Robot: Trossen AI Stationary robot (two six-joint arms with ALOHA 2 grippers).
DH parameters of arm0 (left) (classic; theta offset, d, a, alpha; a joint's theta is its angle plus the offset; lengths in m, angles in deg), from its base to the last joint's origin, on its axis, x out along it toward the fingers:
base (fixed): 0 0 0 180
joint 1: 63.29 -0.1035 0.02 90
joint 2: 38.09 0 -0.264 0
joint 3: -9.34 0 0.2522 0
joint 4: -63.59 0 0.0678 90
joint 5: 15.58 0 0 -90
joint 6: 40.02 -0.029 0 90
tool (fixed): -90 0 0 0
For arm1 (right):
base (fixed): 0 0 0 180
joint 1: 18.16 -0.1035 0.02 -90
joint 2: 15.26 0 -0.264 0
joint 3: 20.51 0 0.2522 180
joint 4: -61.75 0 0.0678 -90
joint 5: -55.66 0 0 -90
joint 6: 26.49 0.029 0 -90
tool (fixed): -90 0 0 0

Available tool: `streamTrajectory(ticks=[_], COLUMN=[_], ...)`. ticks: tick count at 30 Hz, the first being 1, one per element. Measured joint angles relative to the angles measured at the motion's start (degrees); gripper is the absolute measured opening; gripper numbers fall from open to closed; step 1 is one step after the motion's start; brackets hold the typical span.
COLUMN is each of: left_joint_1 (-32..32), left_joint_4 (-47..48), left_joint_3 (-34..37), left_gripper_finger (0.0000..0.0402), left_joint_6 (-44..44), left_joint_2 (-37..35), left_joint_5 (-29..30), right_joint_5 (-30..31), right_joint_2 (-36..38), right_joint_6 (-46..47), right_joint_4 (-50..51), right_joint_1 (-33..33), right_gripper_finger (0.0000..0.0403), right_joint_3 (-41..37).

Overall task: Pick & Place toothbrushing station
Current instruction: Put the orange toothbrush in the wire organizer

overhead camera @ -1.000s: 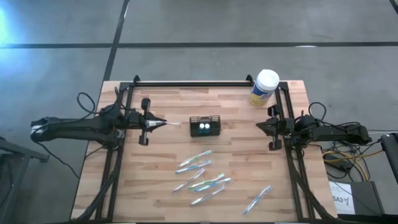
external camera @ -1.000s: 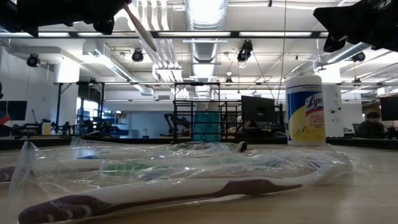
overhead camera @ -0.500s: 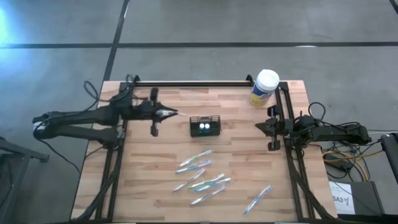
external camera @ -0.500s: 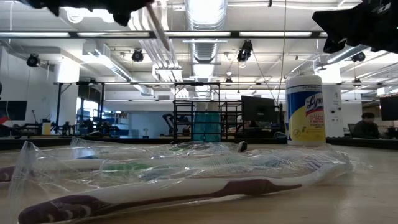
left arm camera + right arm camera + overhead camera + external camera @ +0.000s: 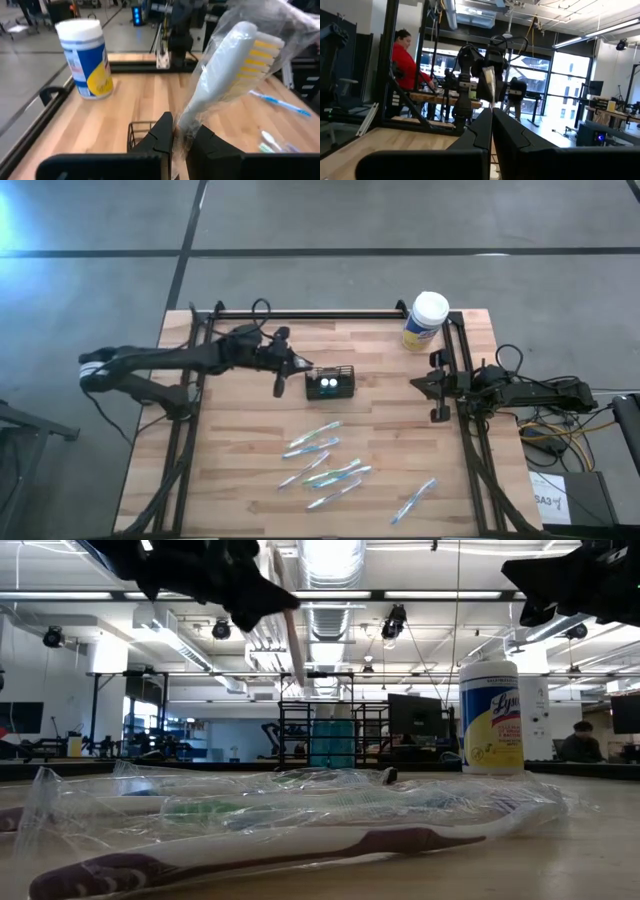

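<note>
A: Left arm swings in since the earlier frame, from the table's left edge toward the middle, so the left gripper (image 5: 300,368) now hangs just left of the toothbrushing station (image 5: 330,382).

B: Biggest first. Table?

A: Wooden table (image 5: 250,470) with a black frame rail along the far edge. Right arm sits unchanged at the right edge, right gripper (image 5: 432,388) with fingers pressed together, nothing between them.

B: Left gripper state?

A: Pinching a wrapped toothbrush (image 5: 230,65) by its neck, just below the head; white handle, yellow bristles, clear plastic round it, the head sticking up and away from the fingers (image 5: 160,137). Low view shows the handle as a thin slanted stick under the dark gripper (image 5: 240,590).

B: Station?

A: Black mesh caddy, mid-table slightly toward the far side, upright, two pale round things inside. Gripper close beside it; can't tell if touching.

B: Other stuff?

A: White-lidded wipes canister (image 5: 426,320) at the far right corner, well apart from the caddy. Loose pile of wrapped toothbrushes (image 5: 322,462) on the near side of the caddy, one more wrapped brush (image 5: 415,500) lying alone toward the near right.

B: People?

A: Person in red (image 5: 407,62) in the room behind, right wrist view.
</note>
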Motion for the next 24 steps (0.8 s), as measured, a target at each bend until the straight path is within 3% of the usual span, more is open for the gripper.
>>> streamTrajectory(ticks=[15, 24], left_joint_1=[-2.24, -2.88], left_joint_4=[-0.96, -8.58], left_joint_3=[0.00, 3.70], left_gripper_finger=[0.0023, 0.0025], left_joint_6=[-1.62, -1.72], left_joint_2=[7.10, 11.90], left_joint_5=[0.14, 0.50], right_joint_5=[0.00, -0.02], right_joint_2=[0.00, 0.02], right_joint_6=[-0.22, -0.26], right_joint_4=[0.39, 0.37], right_joint_1=[0.00, 0.02], right_gripper_finger=[0.0008, 0.0008], right_joint_3=[0.00, 0.00])
